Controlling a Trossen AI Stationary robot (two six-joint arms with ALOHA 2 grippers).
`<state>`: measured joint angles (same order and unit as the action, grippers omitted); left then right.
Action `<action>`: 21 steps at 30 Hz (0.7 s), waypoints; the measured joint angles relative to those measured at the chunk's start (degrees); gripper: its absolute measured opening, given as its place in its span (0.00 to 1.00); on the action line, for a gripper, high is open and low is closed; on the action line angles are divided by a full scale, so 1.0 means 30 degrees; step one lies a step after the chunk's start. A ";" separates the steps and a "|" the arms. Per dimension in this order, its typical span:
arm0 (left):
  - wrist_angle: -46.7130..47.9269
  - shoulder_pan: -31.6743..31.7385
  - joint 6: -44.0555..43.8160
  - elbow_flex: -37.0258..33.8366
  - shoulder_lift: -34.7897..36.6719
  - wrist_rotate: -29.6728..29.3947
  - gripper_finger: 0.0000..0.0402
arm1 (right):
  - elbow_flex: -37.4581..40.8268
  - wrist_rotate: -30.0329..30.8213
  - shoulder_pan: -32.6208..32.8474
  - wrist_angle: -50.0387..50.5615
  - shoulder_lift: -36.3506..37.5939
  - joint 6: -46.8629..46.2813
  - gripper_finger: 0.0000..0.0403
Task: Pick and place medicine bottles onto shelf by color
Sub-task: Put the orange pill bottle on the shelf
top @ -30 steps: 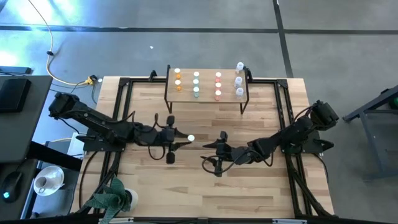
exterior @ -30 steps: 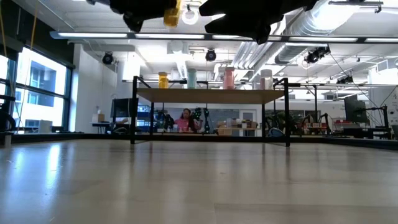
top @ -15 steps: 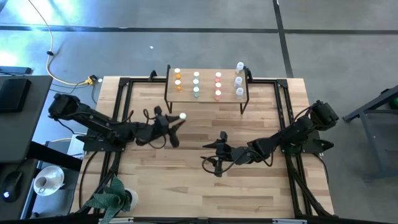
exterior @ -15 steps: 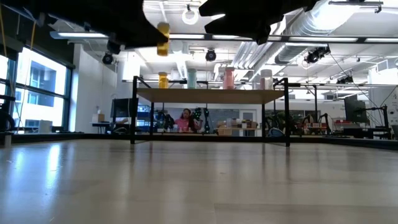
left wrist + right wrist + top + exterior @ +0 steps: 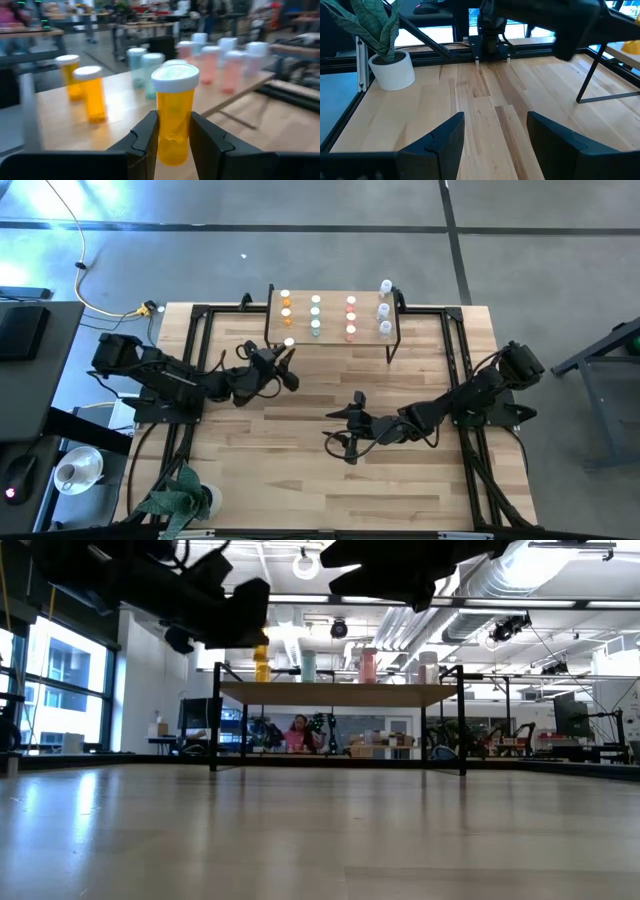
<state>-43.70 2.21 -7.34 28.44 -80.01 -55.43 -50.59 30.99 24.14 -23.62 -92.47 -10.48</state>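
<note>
My left gripper (image 5: 286, 352) is shut on an orange medicine bottle (image 5: 174, 116) with a white cap, just before the shelf's (image 5: 333, 331) near left corner. The shelf, a light wood top on black legs (image 5: 215, 720), carries rows of bottles: orange (image 5: 286, 307), green (image 5: 316, 315), red (image 5: 351, 317) and clear (image 5: 384, 310). In the left wrist view, two orange bottles (image 5: 90, 92) stand on the shelf beyond the held one. My right gripper (image 5: 330, 427) hovers open over the middle of the table with nothing between its fingers (image 5: 445, 145). My left gripper pinches the orange bottle's body (image 5: 174, 140) between its two fingers (image 5: 148, 134), below the white cap (image 5: 175, 77). The fingers reach level, from the table's near left toward the shelf. The bottle stands upright in the hold, lifted clear of table and shelf.
A potted plant (image 5: 185, 495) stands on the table's near left corner. A black frame (image 5: 200, 315) runs along the table's edges. The light wood tabletop (image 5: 320, 830) stretches bare in front of the shelf. A person (image 5: 298, 730) sits far back in the room.
My left gripper has carried the orange bottle from the table's middle toward the far edge and down, up to the shelf's near left corner. It has turned from pointing toward the right edge to pointing at the shelf. The bottle stays held.
</note>
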 joint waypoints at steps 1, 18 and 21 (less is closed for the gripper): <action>0.0057 0.0137 -0.0012 0.0089 -0.0260 -0.0297 0.21 | 0.0007 0.0004 0.0000 0.0007 0.0000 0.0000 0.51; 0.0061 0.1706 -0.0150 0.1453 -0.3116 -0.3817 0.21 | 0.0015 0.0004 0.0000 0.0087 0.0000 0.0000 0.51; 0.0151 0.1929 -0.0191 0.1453 -0.3152 -0.4169 0.21 | 0.0015 0.0004 -0.0002 0.0087 0.0000 0.0000 0.51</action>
<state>-43.25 8.00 -7.92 32.80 -89.47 -67.93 -50.54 31.00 24.14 -23.35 -92.47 -10.48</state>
